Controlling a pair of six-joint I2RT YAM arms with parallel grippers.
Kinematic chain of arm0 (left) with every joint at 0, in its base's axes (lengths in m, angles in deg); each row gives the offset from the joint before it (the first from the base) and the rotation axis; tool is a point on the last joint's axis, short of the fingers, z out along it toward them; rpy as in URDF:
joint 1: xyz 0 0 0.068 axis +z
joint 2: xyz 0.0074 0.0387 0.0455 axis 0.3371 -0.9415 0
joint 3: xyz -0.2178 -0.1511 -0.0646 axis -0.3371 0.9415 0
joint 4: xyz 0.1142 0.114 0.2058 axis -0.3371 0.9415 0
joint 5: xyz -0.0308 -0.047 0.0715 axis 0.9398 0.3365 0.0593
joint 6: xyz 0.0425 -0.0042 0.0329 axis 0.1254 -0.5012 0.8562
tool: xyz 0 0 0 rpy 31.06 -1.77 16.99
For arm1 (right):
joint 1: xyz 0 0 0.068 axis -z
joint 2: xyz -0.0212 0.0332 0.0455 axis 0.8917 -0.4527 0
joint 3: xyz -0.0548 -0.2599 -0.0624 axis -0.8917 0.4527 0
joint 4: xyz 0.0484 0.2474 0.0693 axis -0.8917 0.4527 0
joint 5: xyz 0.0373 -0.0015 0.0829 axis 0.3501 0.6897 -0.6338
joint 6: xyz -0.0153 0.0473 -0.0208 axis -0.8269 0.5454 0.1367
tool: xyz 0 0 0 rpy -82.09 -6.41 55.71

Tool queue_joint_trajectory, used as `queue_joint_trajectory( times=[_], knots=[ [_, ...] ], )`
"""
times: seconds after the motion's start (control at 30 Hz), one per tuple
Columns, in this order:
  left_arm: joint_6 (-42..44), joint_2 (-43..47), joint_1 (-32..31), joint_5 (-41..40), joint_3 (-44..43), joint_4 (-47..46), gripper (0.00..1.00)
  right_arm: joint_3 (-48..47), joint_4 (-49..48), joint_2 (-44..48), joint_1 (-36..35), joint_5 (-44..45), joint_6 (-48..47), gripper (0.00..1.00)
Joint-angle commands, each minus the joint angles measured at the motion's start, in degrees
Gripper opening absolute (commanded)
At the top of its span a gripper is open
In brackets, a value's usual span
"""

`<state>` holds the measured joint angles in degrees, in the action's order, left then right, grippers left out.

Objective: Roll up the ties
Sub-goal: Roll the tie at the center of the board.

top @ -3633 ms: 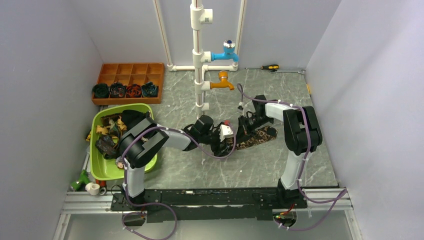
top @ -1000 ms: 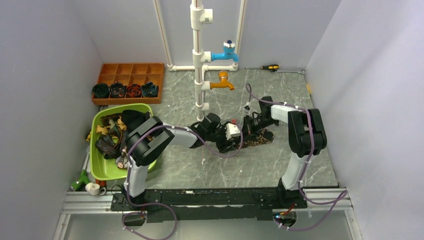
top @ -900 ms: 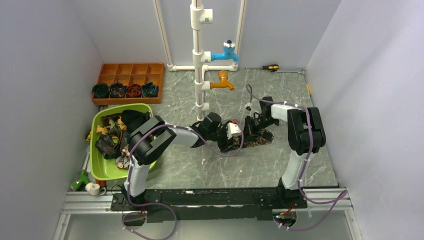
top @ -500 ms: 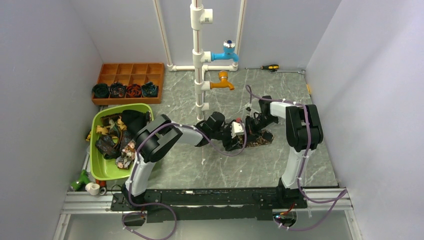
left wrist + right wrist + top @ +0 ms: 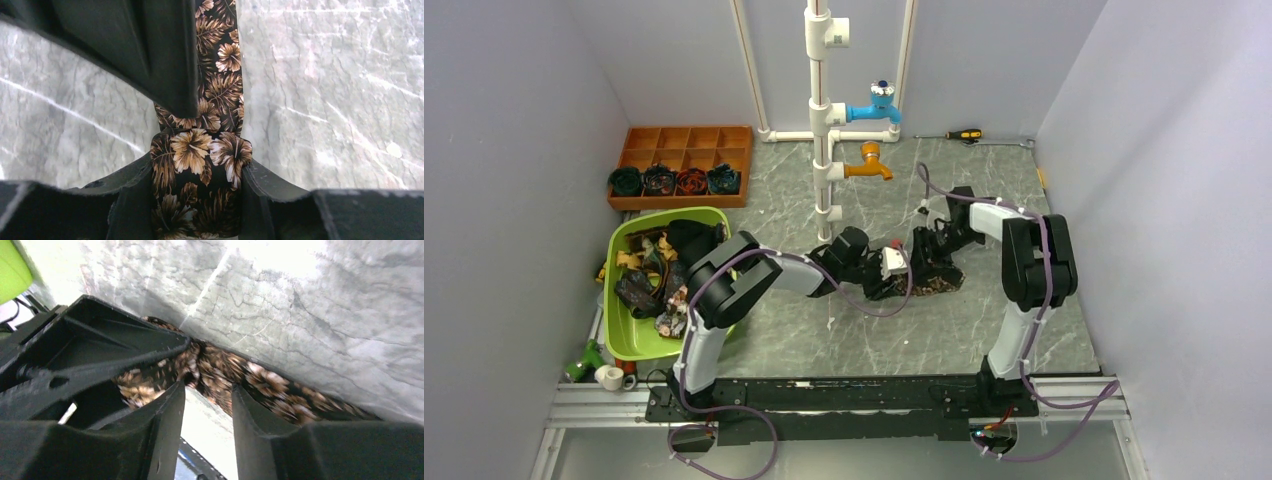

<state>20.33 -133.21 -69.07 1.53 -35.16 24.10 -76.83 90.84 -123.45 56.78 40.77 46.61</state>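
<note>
A dark tie with tan flower and leaf print (image 5: 939,283) lies on the marble table at mid-right. Its near end is rolled into a coil (image 5: 192,150), and the flat strip (image 5: 220,75) runs on away from it. My left gripper (image 5: 199,172) is shut on that coil, one finger against each side; in the top view the left gripper (image 5: 902,272) sits low at the tie's left end. My right gripper (image 5: 207,395) is open with only table between its fingers, the tie (image 5: 270,385) just past its tips. From above, the right gripper (image 5: 927,250) hovers right behind the coil.
A green bin (image 5: 629,342) at the left holds a heap of loose ties. Behind it a brown divided tray (image 5: 686,140) has several rolled ties (image 5: 674,181) in its front row. A white pipe (image 5: 822,120) with blue and orange taps stands at the back, and a screwdriver (image 5: 964,134) lies by the wall.
The right gripper has opened and let go of the tie. The left gripper has closed in on the coil. The flat strip on the table has grown shorter.
</note>
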Motion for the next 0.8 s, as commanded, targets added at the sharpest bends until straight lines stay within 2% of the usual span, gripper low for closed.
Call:
queue_joint_trajectory(
  times=[0.0,0.13,0.3,0.4,0.5,0.6,0.63,0.77],
  knots=[
    [1.4,2.04,0.47,-3.26,4.71,10.9,0.23,0.19,-0.34,5.4,1.64,-3.17,-4.16,0.48],
    [1.15,1.77,0.49,-4.25,3.66,14.5,0.25,3.48,-3.41,7.82,0.99,-10.36,-1.27,0.6],
    [1.47,0.82,0.31,-4.72,1.77,16.52,0.27,5.3,-6.86,7.15,-2.07,-12.73,2.09,0.59],
    [1.64,0.68,0.19,-4.86,1.26,17.23,0.28,5.49,-8.15,5.73,-3.25,-12.7,2.82,0.56],
    [1.94,0.63,-0.08,-4.85,1.17,17.52,0.29,5.45,-10.05,4.27,-3.9,-11.12,3.27,0.4],
    [1.96,0.69,-0.21,-4.81,0.91,17.94,0.34,4.94,-8.95,2.26,-3.9,-7.71,1.94,0.06],
    [1.95,0.9,-0.22,-4.58,0.89,17.83,0.39,4.95,-8.18,1.99,-3.83,-6.15,1.26,0.0],
    [1.71,2.2,-0.1,-2.77,1.32,14.57,0.59,5.77,-5.75,1.7,-2.83,0.53,0.17,0.0]
  ],
)
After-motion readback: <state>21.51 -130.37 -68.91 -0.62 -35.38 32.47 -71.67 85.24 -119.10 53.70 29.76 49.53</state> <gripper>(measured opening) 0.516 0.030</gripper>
